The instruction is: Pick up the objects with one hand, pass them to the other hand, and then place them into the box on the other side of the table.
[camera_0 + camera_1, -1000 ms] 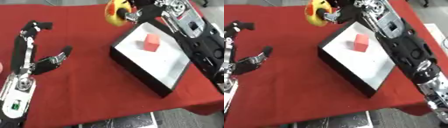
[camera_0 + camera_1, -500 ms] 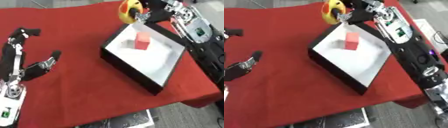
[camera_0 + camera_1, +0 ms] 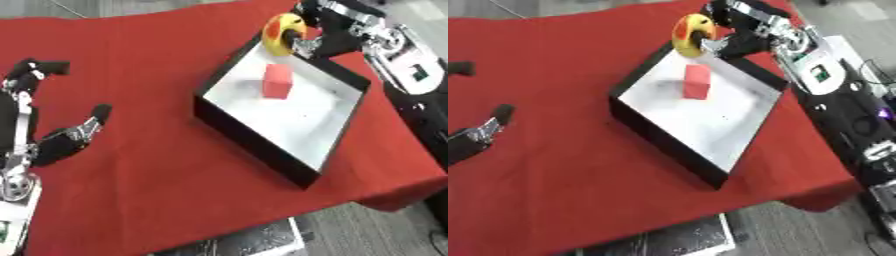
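1. Underneath everything, a red cloth (image 3: 166, 180) covers the table from the far edge to the near one, where it hangs over the front; a strip of grey floor shows beyond it at the bottom right.
2. Next in size, a black box (image 3: 254, 142) with a white floor sits askew on the right half of the cloth, one corner pointing toward the near edge and another toward the far edge.
3. Along the right side, the right arm (image 3: 833, 95) comes in, black with silver joints, and reaches up to the far corner of the box.
4. Above the left side of the cloth, well apart from the box, the left hand (image 3: 61, 140) hovers idle, its fingers open but bent, holding nothing.
5. At the box's far corner, the right hand (image 3: 319, 27) has its fingers curled round a yellow ball (image 3: 282, 34) with a red patch on it.
6. That yellow ball is held in the hand, above the far rim of the box; whether it touches the rim I cannot tell.
7. Smallest, a red block (image 3: 277, 81) stands upright on the white floor in the far part of the box, just beside the ball on its near side, clear of both hands.
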You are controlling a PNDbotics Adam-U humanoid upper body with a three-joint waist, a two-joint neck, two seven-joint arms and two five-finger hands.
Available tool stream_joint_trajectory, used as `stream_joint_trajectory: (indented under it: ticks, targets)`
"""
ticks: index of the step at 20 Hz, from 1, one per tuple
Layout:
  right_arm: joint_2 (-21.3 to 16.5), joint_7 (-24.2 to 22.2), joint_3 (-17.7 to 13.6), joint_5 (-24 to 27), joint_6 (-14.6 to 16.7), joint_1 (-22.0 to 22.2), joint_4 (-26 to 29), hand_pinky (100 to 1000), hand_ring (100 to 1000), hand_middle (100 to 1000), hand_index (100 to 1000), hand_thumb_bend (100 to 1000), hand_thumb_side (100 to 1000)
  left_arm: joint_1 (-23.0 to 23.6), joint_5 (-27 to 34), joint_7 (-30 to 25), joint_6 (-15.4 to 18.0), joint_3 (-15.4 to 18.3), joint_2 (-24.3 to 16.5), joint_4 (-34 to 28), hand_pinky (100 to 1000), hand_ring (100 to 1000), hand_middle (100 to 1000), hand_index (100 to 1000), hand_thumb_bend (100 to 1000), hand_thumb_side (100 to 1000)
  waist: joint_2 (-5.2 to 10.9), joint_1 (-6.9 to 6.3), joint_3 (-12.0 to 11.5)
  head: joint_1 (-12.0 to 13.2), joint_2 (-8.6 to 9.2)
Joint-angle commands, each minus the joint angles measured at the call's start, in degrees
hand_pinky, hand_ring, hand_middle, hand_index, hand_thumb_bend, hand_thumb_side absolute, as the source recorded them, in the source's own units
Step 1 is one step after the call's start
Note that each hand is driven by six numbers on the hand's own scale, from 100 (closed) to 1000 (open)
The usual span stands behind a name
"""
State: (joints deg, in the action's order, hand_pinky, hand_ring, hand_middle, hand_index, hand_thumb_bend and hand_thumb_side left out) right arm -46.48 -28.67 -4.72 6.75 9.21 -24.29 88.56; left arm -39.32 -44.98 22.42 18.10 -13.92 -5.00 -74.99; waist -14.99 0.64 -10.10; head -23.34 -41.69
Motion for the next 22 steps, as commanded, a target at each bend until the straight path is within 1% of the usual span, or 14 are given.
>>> stream_joint_trajectory:
  ticks: [1,2,3,4,5,8,9,10,11,14,17,19,21,22]
  targets:
    - [-2.9,-2.5,-2.1,-1.9,2.7,0.1,-0.9,907,625,473,457,100,206,-0.8,0.0,0.3,0.0,0.5,-1.0,-0.7,940,770,618,775,540,666,2.41,-0.62,0.1,0.1,0.27]
    - [-3.0,-3.3,-2.2,-2.3,3.4,0.3,-1.3,911,640,489,463,100,211,-0.8,0.0,0.3,0.0,0.5,-0.9,-0.7,940,770,618,775,540,666,2.41,-0.61,0.1,0.2,0.25]
    - [-3.1,-5.0,-2.5,-3.2,4.8,0.8,-1.6,922,674,528,479,100,220,-0.8,0.0,0.2,0.0,0.4,-0.9,-0.7,940,770,620,777,539,666,2.39,-0.58,0.1,0.4,0.25]
    - [-3.0,-7.0,-2.9,-4.1,6.5,1.2,-2.1,950,747,625,645,100,216,-0.8,-0.1,0.2,0.1,0.4,-0.8,-0.7,940,770,620,775,541,665,2.37,-0.58,0.1,0.5,0.26]
    - [-2.9,-9.0,-3.3,-4.8,8.2,1.5,-2.6,957,761,652,670,100,214,-0.9,-0.1,0.2,0.1,0.4,-0.8,-0.8,939,770,620,776,541,665,2.36,-0.62,0.1,0.5,0.28]
    - [-2.7,-12.9,-4.2,-5.2,11.5,1.7,-4.1,1000,862,823,825,100,190,-0.9,-0.1,0.2,0.1,0.3,-0.8,-0.9,939,770,620,776,542,663,2.34,-0.75,0.0,0.5,0.28]
    - [-2.7,-13.7,-4.4,-5.0,12.2,1.7,-4.4,1000,904,875,886,100,290,-0.9,0.0,0.2,0.1,0.3,-0.8,-0.9,939,770,620,776,542,664,2.34,-0.77,0.0,0.5,0.28]
    - [-2.7,-14.1,-4.6,-4.9,12.7,1.8,-4.6,1000,923,906,911,100,333,-0.9,0.0,0.2,0.1,0.3,-0.8,-0.9,939,771,620,776,542,663,2.34,-0.77,0.0,0.5,0.3]
    - [-2.7,-14.3,-4.8,-4.8,13.0,1.8,-4.8,1000,953,956,944,100,335,-0.9,0.0,0.2,0.1,0.3,-0.8,-0.9,939,771,620,776,543,663,2.36,-0.76,0.0,0.6,0.31]
    - [-2.7,-13.7,-5.3,-4.3,13.1,1.9,-5.0,1000,987,1000,977,100,305,-0.9,0.0,0.2,0.1,0.3,-0.9,-1.0,939,771,621,777,546,662,2.43,-0.7,0.0,0.7,0.28]
    - [-2.7,-12.9,-5.6,-3.8,12.7,2.0,-4.6,1000,984,1000,969,100,278,-1.0,0.1,0.3,0.0,0.3,-1.0,-1.0,938,771,620,776,547,660,2.51,-0.63,0.0,0.9,0.29]
    - [-2.6,-12.3,-5.7,-2.9,11.9,2.0,-4.3,1000,976,993,954,100,299,-1.0,0.1,0.3,-0.1,0.3,-1.1,-1.1,937,770,620,775,547,658,2.56,-0.58,-0.1,1.1,0.3]
    - [-2.3,-11.3,-5.6,-0.5,10.1,1.9,-3.8,1000,964,982,935,100,322,-1.0,0.2,0.4,-0.2,0.5,-1.2,-1.2,936,770,620,775,542,657,2.61,-0.57,-0.1,1.6,0.25]
    - [-2.3,-10.9,-5.5,1.2,9.0,1.9,-3.5,1000,960,977,933,100,391,-1.0,0.3,0.5,-0.4,0.5,-1.4,-1.3,934,770,620,775,525,651,2.64,-0.59,-0.2,1.9,0.23]
